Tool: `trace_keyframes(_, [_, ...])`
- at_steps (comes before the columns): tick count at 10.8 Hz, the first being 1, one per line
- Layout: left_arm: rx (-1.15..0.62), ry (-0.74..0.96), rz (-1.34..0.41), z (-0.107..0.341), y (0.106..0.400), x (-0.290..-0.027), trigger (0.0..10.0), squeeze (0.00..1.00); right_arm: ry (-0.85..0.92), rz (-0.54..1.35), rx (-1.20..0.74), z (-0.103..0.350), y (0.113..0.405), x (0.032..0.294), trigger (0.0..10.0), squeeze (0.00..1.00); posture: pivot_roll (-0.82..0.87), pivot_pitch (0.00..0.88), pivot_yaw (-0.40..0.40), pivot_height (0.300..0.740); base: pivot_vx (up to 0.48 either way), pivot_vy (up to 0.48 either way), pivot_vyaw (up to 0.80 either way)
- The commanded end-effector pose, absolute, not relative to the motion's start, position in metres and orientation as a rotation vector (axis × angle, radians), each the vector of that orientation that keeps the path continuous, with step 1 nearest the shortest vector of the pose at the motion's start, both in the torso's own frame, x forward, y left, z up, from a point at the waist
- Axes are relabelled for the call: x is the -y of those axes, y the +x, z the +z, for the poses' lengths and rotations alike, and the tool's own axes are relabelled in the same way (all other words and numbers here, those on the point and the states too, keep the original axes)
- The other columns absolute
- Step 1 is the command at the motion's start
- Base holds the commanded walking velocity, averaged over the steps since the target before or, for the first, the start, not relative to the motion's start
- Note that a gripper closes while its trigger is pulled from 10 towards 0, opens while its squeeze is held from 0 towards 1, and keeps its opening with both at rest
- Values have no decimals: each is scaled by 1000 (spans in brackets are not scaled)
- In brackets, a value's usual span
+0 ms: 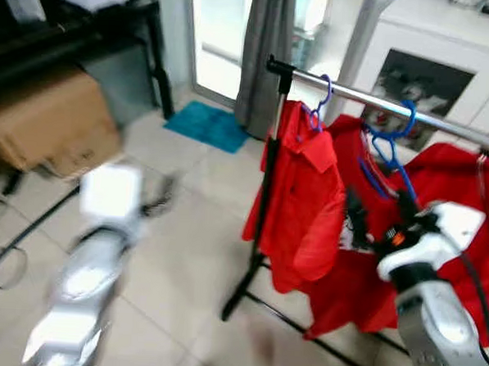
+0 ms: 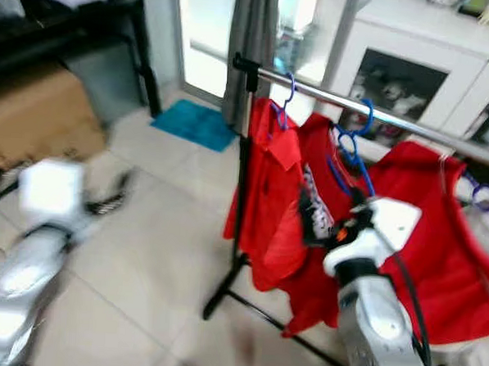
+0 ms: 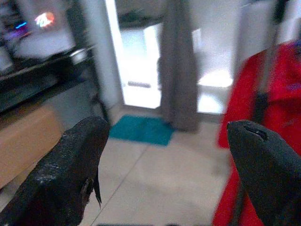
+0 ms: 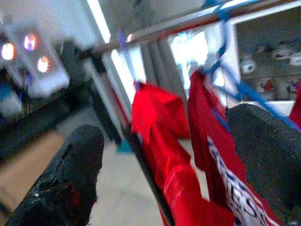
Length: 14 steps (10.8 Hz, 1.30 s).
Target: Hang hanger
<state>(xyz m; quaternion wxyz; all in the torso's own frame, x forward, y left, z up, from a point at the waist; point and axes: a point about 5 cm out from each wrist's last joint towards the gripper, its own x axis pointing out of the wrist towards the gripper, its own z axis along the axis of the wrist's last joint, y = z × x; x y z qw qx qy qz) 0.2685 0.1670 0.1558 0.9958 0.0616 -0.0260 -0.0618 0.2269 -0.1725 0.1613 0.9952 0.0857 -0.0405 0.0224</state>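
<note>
Blue hanger (image 1: 391, 155) hooked on rail (image 1: 444, 121), red shirt seemingly draped, right gripper (image 4: 164, 155) spread wide.

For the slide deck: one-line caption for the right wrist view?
Right gripper, fingers open, facing red shirts on blue hangers hooked over a metal rail.

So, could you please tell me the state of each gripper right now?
Left gripper: open, holding nothing.
Right gripper: open, holding nothing, close to the red shirts on the rail.
</note>
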Motion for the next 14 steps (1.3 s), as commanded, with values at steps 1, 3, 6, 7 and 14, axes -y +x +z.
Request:
trace_keyframes(1, [22,118,-166,152,271,-162,10000,894,173,13,66,161,228,176,10000,1000,-97,0,50,740,0,0,0])
trace_keyframes(3, [-46,137,-166,138,257,-177,10000,808,-12,12,-61,136,224,156,10000,1000,-92,0,40,740,0,0,0])
trace_keyframes(6, [-105,110,-223,133,248,-185,10000,0,219,119,-6,147,223,149,10000,0,-106,0,92,740,0,0,0])
trace_keyframes(7, [-90,171,-271,132,253,-182,10000,0,91,39,-23,143,223,156,10000,0,-95,0,93,740,0,0,0])
trace_keyframes(14, [-36,170,-238,145,272,-172,10000,0,234,130,-14,142,253,135,10000,0,-77,0,66,740,0,-58,0])
